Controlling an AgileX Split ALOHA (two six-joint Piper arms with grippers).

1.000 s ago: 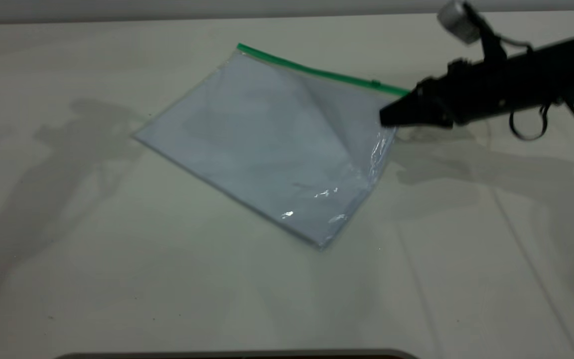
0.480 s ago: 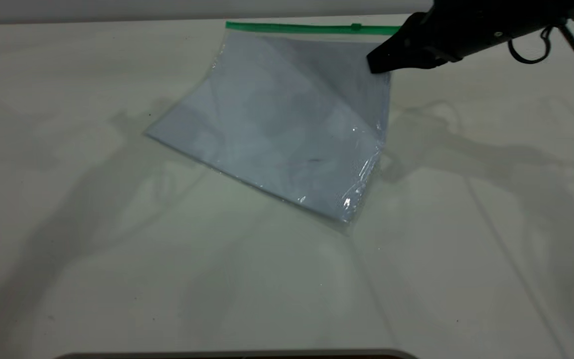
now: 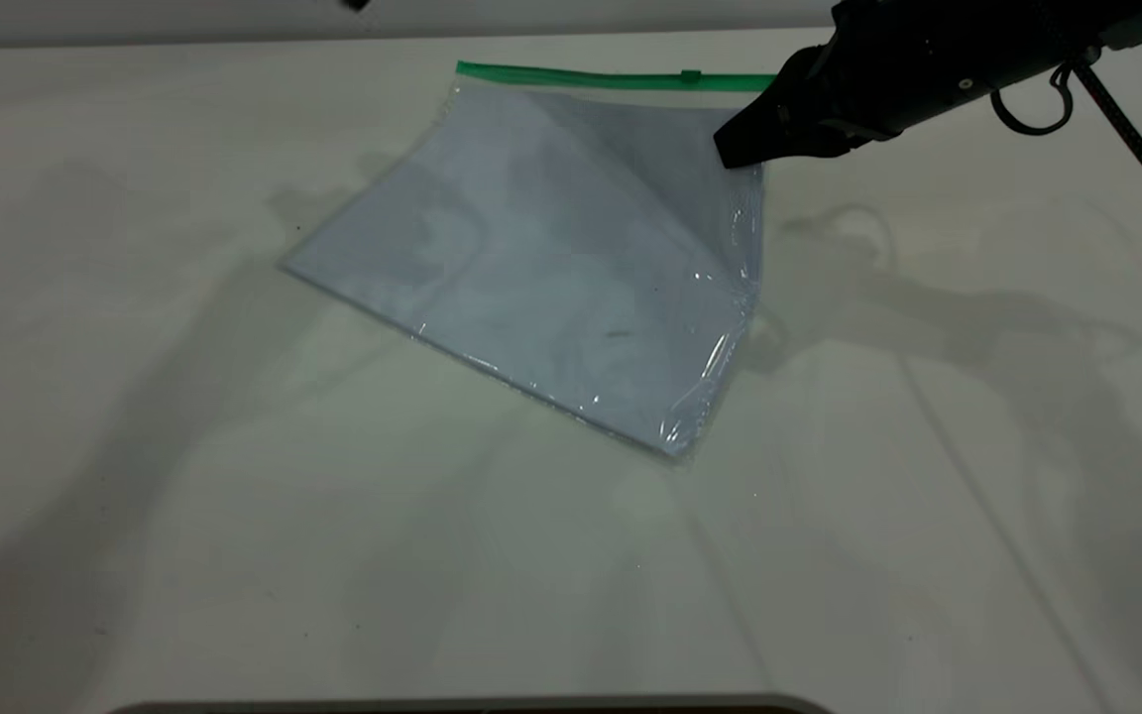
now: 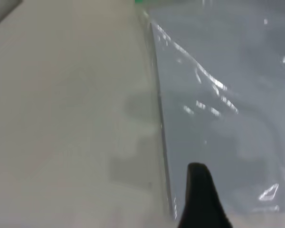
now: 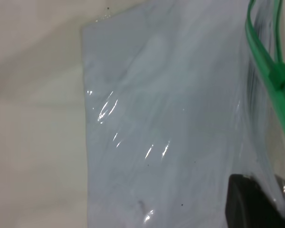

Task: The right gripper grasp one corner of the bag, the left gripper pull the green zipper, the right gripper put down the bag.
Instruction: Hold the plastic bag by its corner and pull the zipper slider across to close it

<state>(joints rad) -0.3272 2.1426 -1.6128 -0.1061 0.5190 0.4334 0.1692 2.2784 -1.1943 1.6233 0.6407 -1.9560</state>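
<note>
The bag [image 3: 551,258] is a clear pouch with pale bluish sheets inside. Its near edge rests on the table and its far edge is lifted. The green zipper [image 3: 591,76] runs along that raised edge, with the slider tab [image 3: 690,76] near its right end. My right gripper [image 3: 742,147] is shut on the corner of the bag [image 3: 761,87] at the zipper's right end and holds it up. In the right wrist view the zipper [image 5: 263,61] and slider [image 5: 281,76] lie beside that gripper's black finger [image 5: 249,204]. My left gripper [image 4: 202,199] hovers over the bag's side edge [image 4: 161,118].
The pale table [image 3: 234,545] surrounds the bag on all sides. A dark rim [image 3: 472,706] lines the table's near edge. The right arm's looped cable [image 3: 1027,109] hangs at the far right.
The right gripper has lifted the green-tipped corner up and away from the table. The zipper edge now hangs level, and the rest of the bag has stayed roughly in place.
</note>
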